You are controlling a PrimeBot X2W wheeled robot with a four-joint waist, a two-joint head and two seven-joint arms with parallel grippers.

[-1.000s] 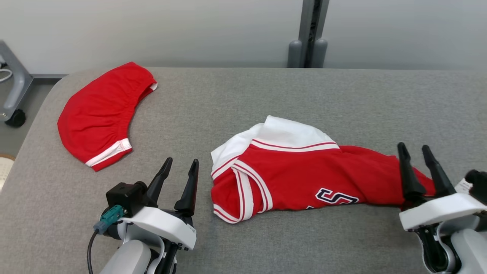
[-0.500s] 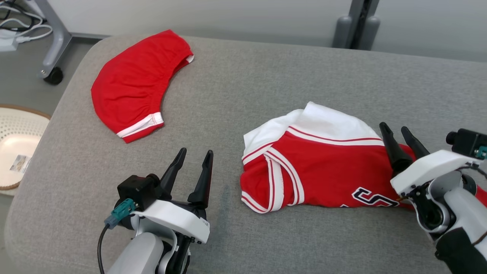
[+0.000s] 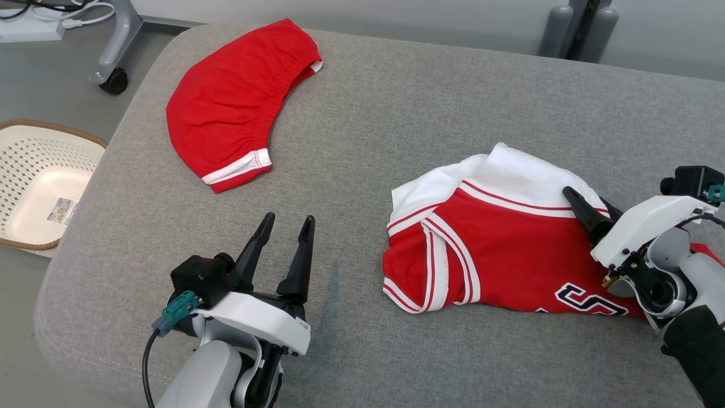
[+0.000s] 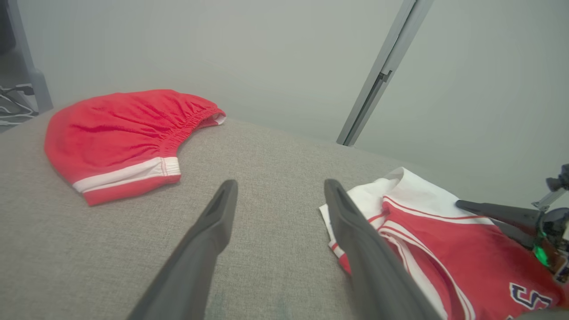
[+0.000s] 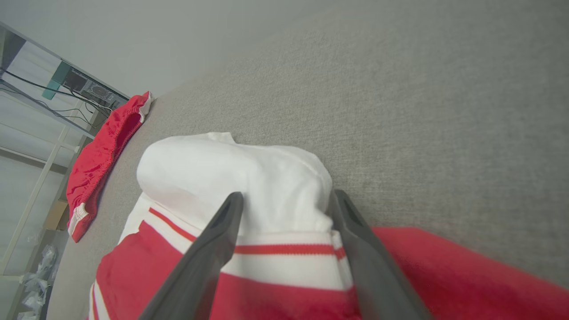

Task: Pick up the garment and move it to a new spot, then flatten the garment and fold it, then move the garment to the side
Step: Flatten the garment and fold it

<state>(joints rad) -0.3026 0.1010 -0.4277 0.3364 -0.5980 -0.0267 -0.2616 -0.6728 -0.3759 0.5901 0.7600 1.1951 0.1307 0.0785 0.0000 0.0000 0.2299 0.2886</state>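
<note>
The garment [image 3: 498, 249] is a red jersey with white trim and dark lettering, lying crumpled on the right half of the grey padded table [image 3: 362, 113]. My right gripper [image 3: 583, 197] is open over its right part. In the right wrist view its two fingers straddle the white fold at the garment's [image 5: 249, 178] top, with cloth between the right gripper's [image 5: 288, 195] open jaws. My left gripper [image 3: 289, 218] stands open over bare table to the left of the jersey, holding nothing. In the left wrist view the left gripper [image 4: 280, 184] points between both red pieces, the garment [image 4: 466, 249] at its right.
Red shorts [image 3: 238, 107] with a white hem lie flat at the table's far left corner. A white perforated basket [image 3: 34, 187] sits on the floor left of the table. A wheeled stand leg [image 3: 113, 79] and a grey post [image 3: 578, 28] stand behind.
The head camera has turned left and down, shifting the whole picture. My right gripper has moved from the jersey's right end inward onto its white fold. The left gripper has moved a little away from the jersey.
</note>
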